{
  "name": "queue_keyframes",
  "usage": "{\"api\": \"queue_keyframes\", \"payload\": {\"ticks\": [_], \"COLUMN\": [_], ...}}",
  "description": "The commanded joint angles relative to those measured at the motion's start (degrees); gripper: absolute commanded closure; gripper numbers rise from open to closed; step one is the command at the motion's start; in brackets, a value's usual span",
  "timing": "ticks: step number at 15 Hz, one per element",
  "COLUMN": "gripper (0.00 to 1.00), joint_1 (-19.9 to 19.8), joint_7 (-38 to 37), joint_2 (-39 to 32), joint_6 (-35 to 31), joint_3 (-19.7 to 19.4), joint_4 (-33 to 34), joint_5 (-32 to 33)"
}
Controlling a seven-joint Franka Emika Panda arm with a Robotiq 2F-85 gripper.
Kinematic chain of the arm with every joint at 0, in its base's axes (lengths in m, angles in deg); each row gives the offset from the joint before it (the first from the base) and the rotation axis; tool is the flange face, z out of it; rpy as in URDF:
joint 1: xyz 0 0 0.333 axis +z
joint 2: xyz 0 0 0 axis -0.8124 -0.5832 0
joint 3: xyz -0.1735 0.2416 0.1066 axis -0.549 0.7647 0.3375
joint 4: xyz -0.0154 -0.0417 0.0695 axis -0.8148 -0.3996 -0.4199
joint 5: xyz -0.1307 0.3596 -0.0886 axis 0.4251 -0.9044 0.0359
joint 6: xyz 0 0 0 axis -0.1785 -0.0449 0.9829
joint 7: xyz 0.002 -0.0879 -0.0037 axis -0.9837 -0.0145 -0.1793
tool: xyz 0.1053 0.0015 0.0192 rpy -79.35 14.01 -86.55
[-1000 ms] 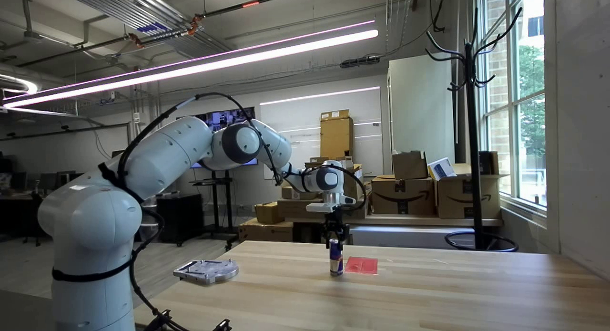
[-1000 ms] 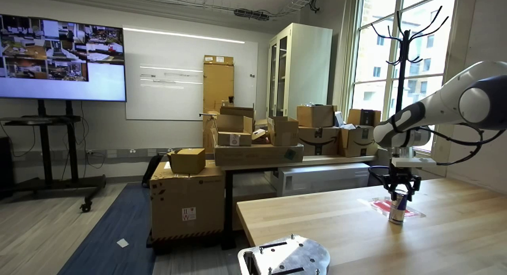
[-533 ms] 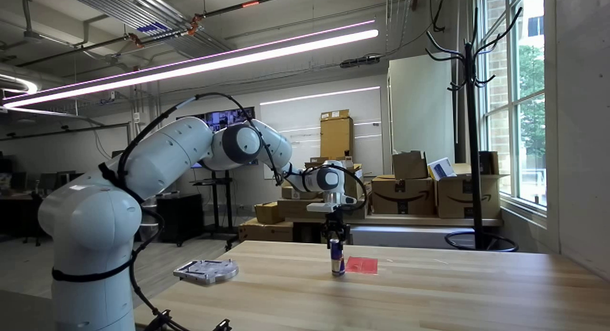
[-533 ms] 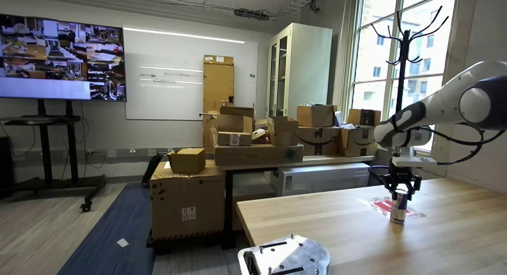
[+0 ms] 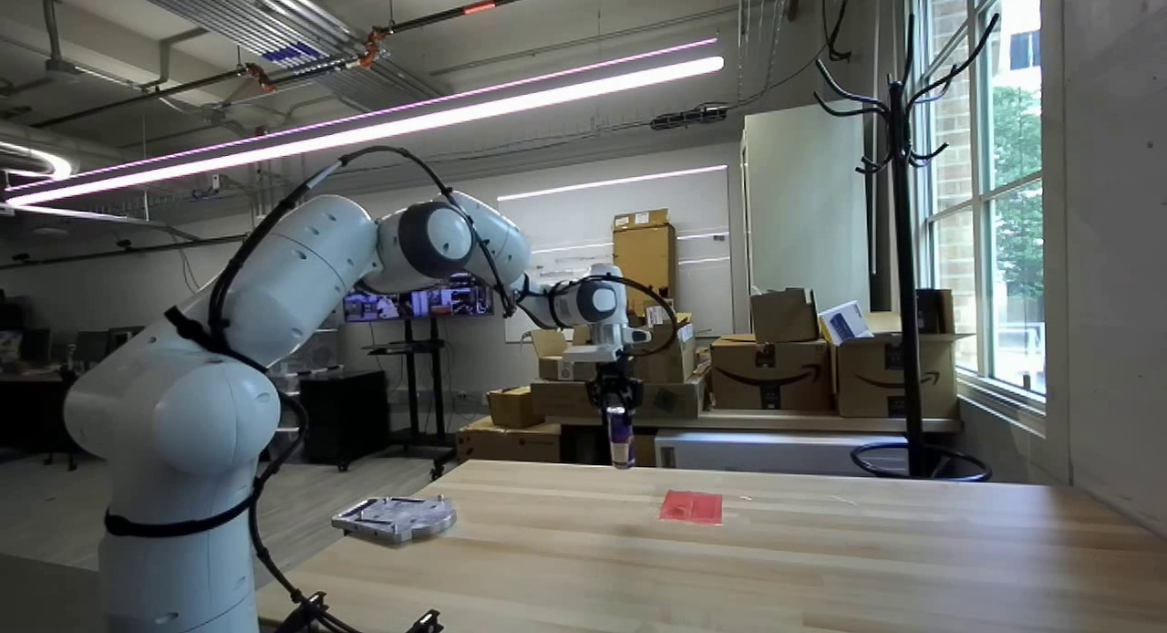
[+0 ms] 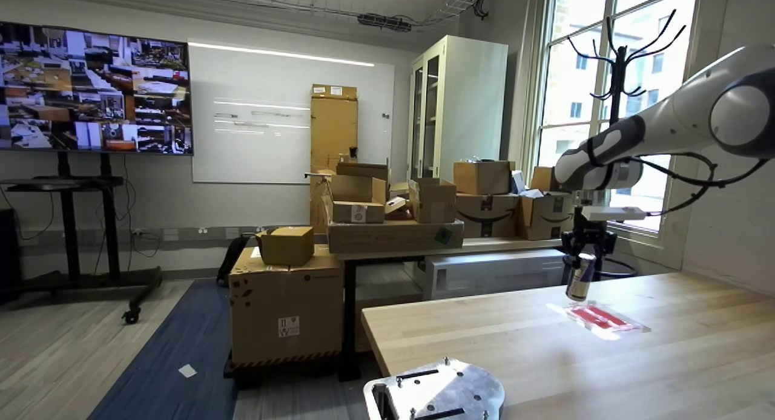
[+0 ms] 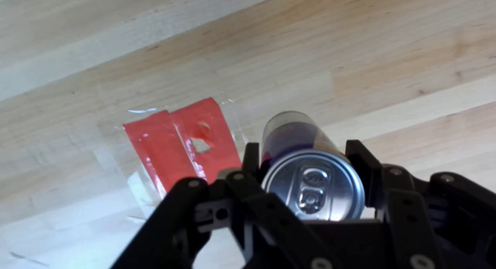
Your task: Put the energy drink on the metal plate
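The energy drink, a slim dark blue and silvery can, is held off the table in both exterior views (image 5: 622, 443) (image 6: 580, 281). It leans slightly in the fingers. My gripper (image 5: 617, 409) is shut on its upper part; the gripper also shows in an exterior view (image 6: 585, 264). In the wrist view the can's silvery lid (image 7: 314, 185) sits between the two black fingers (image 7: 302, 154). The metal plate (image 5: 395, 519), flat and silvery-grey, lies at the table's edge nearer the robot base, well away from the can. It also shows in an exterior view (image 6: 442, 393), partly cut off.
A flat red piece (image 5: 691, 507) under clear tape is stuck to the wooden table (image 5: 802, 560); it also shows in the wrist view (image 7: 184, 143). Cardboard boxes (image 5: 770, 373) stand on a bench behind the table. A black coat rack (image 5: 903, 250) stands by the window.
The can stood on the table beside the red piece between my fingers. Now my gripper has risen with the can, moving up and away toward the table's far edge. The plate has not moved.
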Motion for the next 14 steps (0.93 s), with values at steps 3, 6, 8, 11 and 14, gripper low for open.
{"api": "queue_keyframes", "payload": {"ticks": [3, 6, 8, 11, 14], "gripper": [0.67, 0.67, 0.67, 0.67, 0.67], "joint_1": [7.59, 12.59, 16.04, 21.55, 25.41], "joint_7": [3.98, 3.77, 3.70, 2.44, 2.86], "joint_2": [11.17, 13.57, 14.59, 15.51, 15.43], "joint_6": [-0.99, -0.57, -0.28, 0.96, 1.72], "joint_3": [5.39, 8.86, 11.23, 14.46, 16.88], "joint_4": [-11.20, -14.89, -16.63, -18.10, -19.29], "joint_5": [6.00, 9.03, 10.47, 12.65, 13.67]}}
